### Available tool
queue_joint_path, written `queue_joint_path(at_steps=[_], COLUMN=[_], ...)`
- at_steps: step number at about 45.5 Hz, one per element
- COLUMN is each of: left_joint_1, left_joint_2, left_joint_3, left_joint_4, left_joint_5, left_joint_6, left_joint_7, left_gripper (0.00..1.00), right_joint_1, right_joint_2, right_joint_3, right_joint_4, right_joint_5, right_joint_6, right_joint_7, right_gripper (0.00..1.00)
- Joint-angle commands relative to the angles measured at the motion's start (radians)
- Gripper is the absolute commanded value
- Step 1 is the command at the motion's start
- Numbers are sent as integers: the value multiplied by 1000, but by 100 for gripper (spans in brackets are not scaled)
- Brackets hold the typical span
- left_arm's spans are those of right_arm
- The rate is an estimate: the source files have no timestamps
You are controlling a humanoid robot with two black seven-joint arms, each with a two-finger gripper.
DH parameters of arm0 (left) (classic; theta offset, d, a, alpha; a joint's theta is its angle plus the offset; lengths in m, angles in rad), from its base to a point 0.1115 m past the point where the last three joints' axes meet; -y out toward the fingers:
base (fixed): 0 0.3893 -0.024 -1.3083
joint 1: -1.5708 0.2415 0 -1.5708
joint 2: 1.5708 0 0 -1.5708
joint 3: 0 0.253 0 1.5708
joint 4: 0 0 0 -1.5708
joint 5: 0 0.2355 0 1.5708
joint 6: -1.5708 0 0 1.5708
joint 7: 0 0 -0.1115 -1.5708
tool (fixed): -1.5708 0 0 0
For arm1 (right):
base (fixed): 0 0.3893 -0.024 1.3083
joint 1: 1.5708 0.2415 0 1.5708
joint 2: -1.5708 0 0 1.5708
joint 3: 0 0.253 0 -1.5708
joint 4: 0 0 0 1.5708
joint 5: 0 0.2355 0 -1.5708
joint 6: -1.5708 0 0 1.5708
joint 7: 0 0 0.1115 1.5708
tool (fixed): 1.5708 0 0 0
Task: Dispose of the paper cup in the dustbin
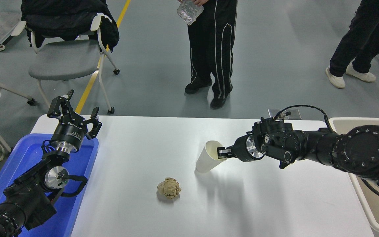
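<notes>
The white paper cup [208,157] is at the table's middle, tilted with its rim up and to the right and its base low near the tabletop. My right gripper [221,152] is shut on the cup's rim, one finger inside and one outside. The beige dustbin [360,122] stands at the table's right edge, partly hidden behind my right arm. My left gripper [74,113] is open and parked above the blue tray at the lower left.
A crumpled brown paper ball [169,188] lies in front of the cup. A blue plastic tray [21,161] sits at the table's left edge. A person [211,49] stands beyond the far edge holding a clear bag; another person [357,42] stands at the top right.
</notes>
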State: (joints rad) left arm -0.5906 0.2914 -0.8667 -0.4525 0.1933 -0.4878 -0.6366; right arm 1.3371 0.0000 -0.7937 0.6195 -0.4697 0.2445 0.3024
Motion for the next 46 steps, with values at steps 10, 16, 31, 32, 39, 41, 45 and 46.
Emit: queue_joint_path(at_steps=[10,16,31,32,39,41,45,46], left_joint_1=[0,0,0,0,0,0,0,0], left_joint_2=[0,0,0,0,0,0,0,0], left_joint_3=[0,0,0,0,0,0,0,0], left_joint_4=[0,0,0,0,0,0,0,0], left_joint_5=[0,0,0,0,0,0,0,0], left_joint_6=[0,0,0,0,0,0,0,0], left_joint_7=[0,0,0,2,0,0,0,0], left_gripper=[100,100,100,100,100,100,100,100], right_joint_1=[63,63,54,53,42,34,8,1], right_joint_2=[-24,-72,-271,-285,-386,-409,-451,-459], right_joint_3=[197,280,519,530,551,551,551,551], right_joint_4=[5,3,-15,-17,-60,-83,-133,-145], right_joint_5=[14,16,63,72,166,198,252,264], right_joint_6=[62,95,116,116,116,116,116,114], right_joint_7=[29,27,21,20,18,18,18,17], right_gripper=[0,0,0,0,0,0,0,0])
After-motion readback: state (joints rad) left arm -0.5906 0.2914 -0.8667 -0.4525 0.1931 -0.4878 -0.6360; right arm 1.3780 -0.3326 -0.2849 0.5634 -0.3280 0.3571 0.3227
